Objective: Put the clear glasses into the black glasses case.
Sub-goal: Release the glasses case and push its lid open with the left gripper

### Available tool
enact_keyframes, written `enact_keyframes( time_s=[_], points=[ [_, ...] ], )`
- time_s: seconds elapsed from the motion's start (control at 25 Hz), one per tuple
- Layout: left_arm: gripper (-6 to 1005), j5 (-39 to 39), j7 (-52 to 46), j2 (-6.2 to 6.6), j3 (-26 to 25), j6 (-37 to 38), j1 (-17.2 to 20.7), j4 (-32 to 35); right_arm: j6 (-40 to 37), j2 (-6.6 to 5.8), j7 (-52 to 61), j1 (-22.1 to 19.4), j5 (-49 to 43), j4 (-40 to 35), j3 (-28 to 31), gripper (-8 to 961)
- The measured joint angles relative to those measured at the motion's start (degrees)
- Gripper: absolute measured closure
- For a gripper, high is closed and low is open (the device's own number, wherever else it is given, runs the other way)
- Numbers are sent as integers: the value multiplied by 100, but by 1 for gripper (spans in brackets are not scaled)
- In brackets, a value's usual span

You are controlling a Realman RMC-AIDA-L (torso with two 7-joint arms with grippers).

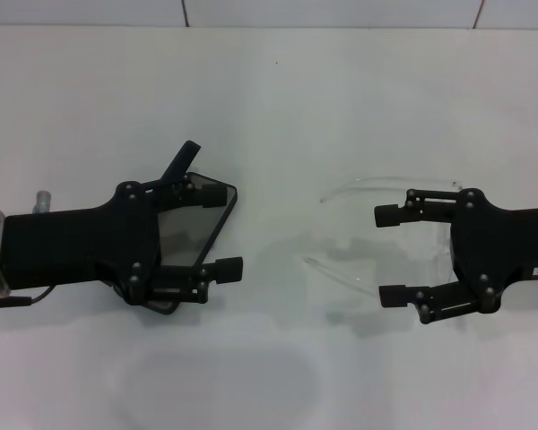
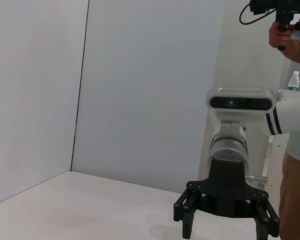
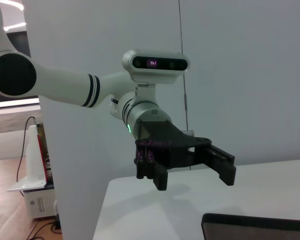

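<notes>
The black glasses case (image 1: 186, 231) lies open on the white table, grey lining up, directly under my left gripper (image 1: 222, 230). That gripper is open, both fingers high above the case. The clear glasses (image 1: 368, 183) lie right of centre, their thin arms pointing left, the front partly hidden under my right gripper (image 1: 388, 254). It is open too, its fingers high above the frame. The right wrist view shows the left gripper (image 3: 190, 175) and an edge of the case (image 3: 255, 226). The left wrist view shows the right gripper (image 2: 225, 226) above the table.
The white table (image 1: 278, 98) stretches back to a white wall. In the left wrist view a person (image 2: 295, 150) stands behind the right arm, holding a dark device overhead.
</notes>
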Motion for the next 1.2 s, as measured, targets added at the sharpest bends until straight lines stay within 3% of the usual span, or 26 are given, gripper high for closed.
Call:
enact_keyframes(
  time_s=[0.6, 0.72, 0.8, 0.96, 1.0, 1.12, 1.2],
  points=[
    [117, -234, -122, -11, -76, -125, 24, -18, 9, 53, 0, -34, 2, 0, 12, 94],
    [118, -735, -974, -18, -261, -530, 32, 197, 42, 63, 0, -34, 5, 0, 16, 94],
    [118, -722, -2189, 37, -317, -988, -2, 667, 57, 67, 0, -34, 6, 0, 17, 94],
    [120, 416, -4119, 110, -290, -1450, -249, 1985, 62, 71, 0, -22, 25, 0, 18, 94],
    [120, 1103, -4749, 87, -210, -1463, -381, 2475, 64, 74, 0, -16, 34, 2, 18, 94],
    [121, 3036, -6504, 57, 427, -1401, -759, 3479, 72, 79, 0, -13, 48, 19, 18, 93],
    [122, 3913, -7374, 85, 978, -1299, -959, 3781, 80, 79, 0, -13, 49, 56, 18, 93]
  ],
)
